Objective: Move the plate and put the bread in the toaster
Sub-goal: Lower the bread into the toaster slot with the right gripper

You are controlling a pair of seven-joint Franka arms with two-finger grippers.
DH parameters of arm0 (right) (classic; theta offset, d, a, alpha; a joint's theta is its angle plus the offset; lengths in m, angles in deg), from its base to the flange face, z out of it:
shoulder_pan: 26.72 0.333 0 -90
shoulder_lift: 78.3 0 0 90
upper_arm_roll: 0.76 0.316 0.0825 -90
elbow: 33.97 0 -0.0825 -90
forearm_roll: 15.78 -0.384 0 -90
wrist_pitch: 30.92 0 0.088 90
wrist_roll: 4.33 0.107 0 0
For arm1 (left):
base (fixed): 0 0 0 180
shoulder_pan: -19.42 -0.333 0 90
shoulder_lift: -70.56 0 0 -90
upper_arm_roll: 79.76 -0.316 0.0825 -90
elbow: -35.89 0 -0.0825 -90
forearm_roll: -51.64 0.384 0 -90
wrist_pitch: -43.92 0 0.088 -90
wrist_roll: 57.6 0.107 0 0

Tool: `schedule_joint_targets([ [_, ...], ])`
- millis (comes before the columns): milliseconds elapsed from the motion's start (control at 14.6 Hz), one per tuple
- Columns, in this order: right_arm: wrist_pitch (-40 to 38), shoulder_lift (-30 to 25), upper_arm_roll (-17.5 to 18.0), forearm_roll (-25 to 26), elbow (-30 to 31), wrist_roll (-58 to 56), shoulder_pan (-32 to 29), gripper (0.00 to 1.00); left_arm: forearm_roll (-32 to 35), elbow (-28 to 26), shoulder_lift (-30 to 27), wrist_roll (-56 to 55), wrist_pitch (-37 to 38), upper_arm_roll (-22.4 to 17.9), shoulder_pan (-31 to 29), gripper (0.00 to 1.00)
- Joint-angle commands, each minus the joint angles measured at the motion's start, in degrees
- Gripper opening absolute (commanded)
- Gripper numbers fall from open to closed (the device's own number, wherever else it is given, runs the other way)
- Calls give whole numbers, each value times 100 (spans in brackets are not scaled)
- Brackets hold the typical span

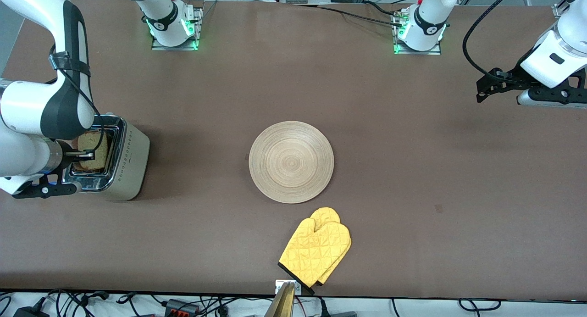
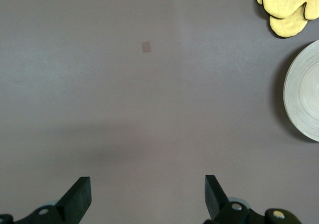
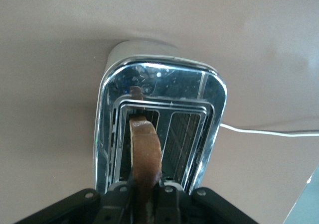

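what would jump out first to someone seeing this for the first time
First, the right gripper, shut on the bread and holding it upright over a slot of the toaster at the right arm's end of the table. Next, the bare wooden plate mid-table, with yellow oven mitts nearer the front camera. The left gripper waits open over bare table.

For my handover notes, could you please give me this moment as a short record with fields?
plate: mid-table, bare
bread: edge-on over one toaster slot, held
toaster: right arm's end of the table
right gripper: over toaster, fingers shut on bread
left gripper: waiting over bare table at left arm's end, fingers open
oven mitt: nearer the front camera than plate
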Motion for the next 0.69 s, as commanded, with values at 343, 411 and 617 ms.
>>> schedule_joint_targets([
  [343,143,142,34,-299,-170,2,-37,21,108,99,13,36,103,10,-11,100],
  [411,100,142,34,-299,-170,1,-36,32,108,99,13,36,103,10,-11,100],
  [617,91,125,34,-308,-170,-17,-36,38,108,99,13,36,112,10,-11,100],
])
